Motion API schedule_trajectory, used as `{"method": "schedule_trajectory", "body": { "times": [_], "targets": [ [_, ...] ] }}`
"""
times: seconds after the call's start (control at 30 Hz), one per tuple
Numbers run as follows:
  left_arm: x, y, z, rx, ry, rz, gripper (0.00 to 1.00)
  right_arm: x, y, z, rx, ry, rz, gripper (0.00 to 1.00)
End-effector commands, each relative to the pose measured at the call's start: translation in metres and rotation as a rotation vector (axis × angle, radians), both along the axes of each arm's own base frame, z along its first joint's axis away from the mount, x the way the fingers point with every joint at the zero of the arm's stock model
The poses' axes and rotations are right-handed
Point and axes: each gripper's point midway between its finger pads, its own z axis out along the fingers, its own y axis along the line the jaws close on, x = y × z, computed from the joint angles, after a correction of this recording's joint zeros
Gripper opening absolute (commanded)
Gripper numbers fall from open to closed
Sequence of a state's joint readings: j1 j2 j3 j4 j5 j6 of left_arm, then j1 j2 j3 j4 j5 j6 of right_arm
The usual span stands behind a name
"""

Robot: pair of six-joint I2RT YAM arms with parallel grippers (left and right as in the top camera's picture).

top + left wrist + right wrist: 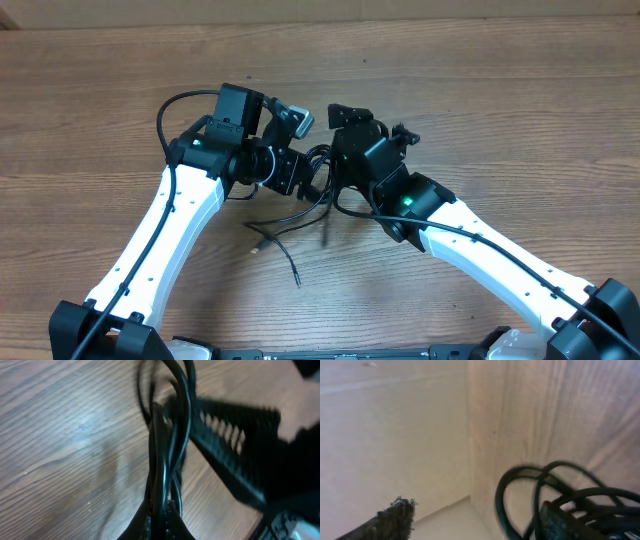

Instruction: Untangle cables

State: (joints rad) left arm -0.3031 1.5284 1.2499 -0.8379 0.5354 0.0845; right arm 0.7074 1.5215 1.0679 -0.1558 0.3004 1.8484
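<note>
The cables (165, 460) are thin, glossy black cords. Several strands run side by side and cross one another in a tight tangle. The left gripper (161, 516) is clamped on them, its jaws pressed together with the strands squeezed between and running straight out from the fingertips. Just beyond the left gripper the strands spread into rounded loops over the wooden table (120, 80). On the robot's side of the left gripper, two loose ends trail flat on the wood. One ends in a small plug (257, 246) with a pale, silvery tip; the other's end is too small to make out. The right gripper (475, 507) stands just beside the left gripper, to its right, with its jaws wide apart, bare wood between them, holding nothing. One ridged finger (235, 435) sits close against the loops; whether it touches them cannot be told.
</note>
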Motion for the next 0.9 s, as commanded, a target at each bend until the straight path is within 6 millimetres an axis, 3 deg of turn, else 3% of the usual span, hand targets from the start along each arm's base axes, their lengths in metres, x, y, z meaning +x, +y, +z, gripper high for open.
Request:
{"method": "schedule_trajectory", "body": {
  "times": [0.0,0.1,0.23,0.43,0.57,0.67,0.87],
  "targets": [
    [-0.009,-0.013,0.010,-0.059,-0.028,-0.115,0.04,0.011,-0.008,0.019,-0.051,-0.083,-0.031,0.70],
    [-0.009,-0.013,0.010,-0.055,-0.039,-0.129,0.04,0.013,-0.011,0.018,-0.100,-0.096,-0.009,0.60],
    [-0.008,-0.011,0.009,-0.041,-0.062,-0.150,0.04,0.007,0.000,0.016,-0.263,-0.153,0.169,0.56],
    [-0.004,-0.006,0.005,0.009,-0.100,-0.164,0.04,-0.015,0.024,0.001,-0.325,-0.137,0.428,0.34],
    [0.000,0.001,0.001,0.054,-0.110,-0.144,0.04,-0.029,0.022,-0.017,-0.343,-0.053,0.478,0.22],
    [0.001,0.001,0.001,0.055,-0.112,-0.138,0.04,-0.034,0.018,-0.025,-0.360,-0.014,0.487,0.04],
    [0.006,0.008,-0.003,0.088,-0.089,-0.066,0.04,-0.037,0.013,-0.021,-0.398,-0.029,0.510,0.04]
  ]
}}
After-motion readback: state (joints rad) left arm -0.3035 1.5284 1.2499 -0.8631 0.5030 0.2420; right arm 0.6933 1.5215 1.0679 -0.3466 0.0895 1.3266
